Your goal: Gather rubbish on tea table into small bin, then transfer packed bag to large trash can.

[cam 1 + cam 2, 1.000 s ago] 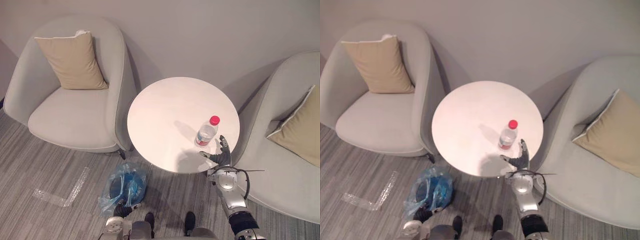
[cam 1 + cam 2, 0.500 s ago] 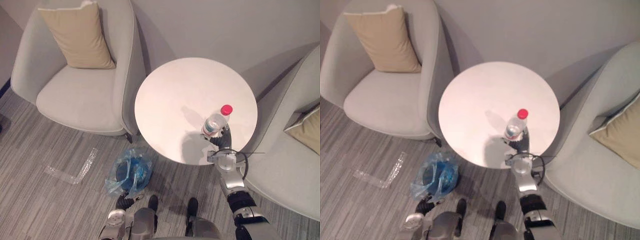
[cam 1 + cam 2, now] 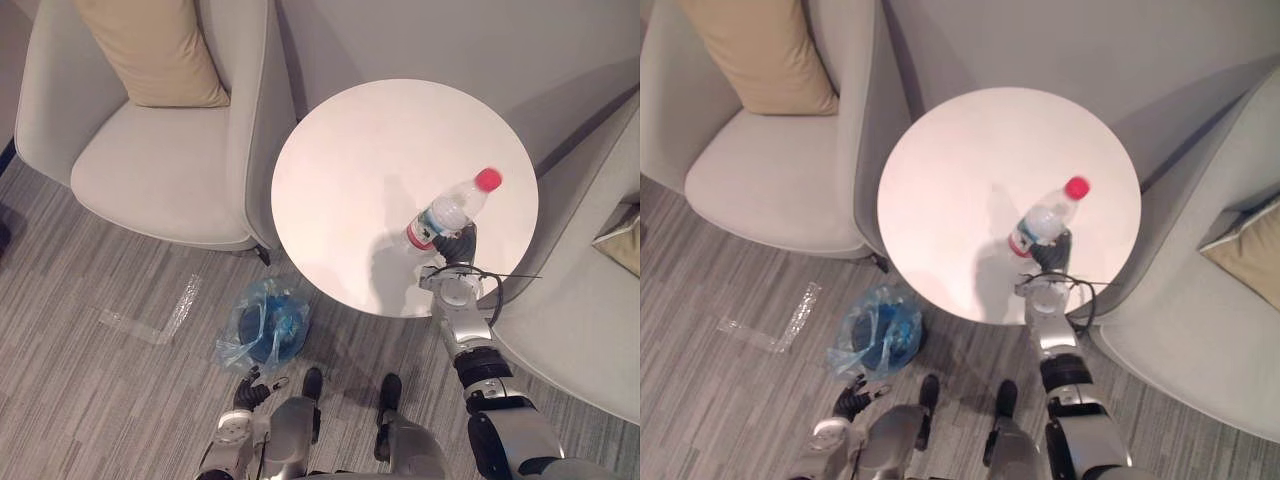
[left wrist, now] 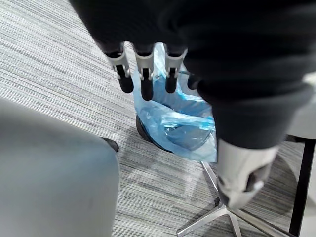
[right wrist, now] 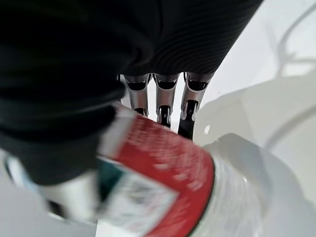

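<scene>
At the desk's (image 3: 370,150) near right edge, your right hand (image 3: 458,246) now grips the bottle (image 3: 448,212) and has tipped it, so the small bin's (image 3: 263,335) probably next.

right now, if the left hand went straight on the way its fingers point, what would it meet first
Probably the crinkled blue plastic bag lining the small dark bin: the straight fingers of the left hand aim at it. Depth is unclear, but nothing seems to lie between.

Silver dark-tipped fingers (image 4: 144,69), dark ribbed wrist covers (image 4: 247,64)
</scene>
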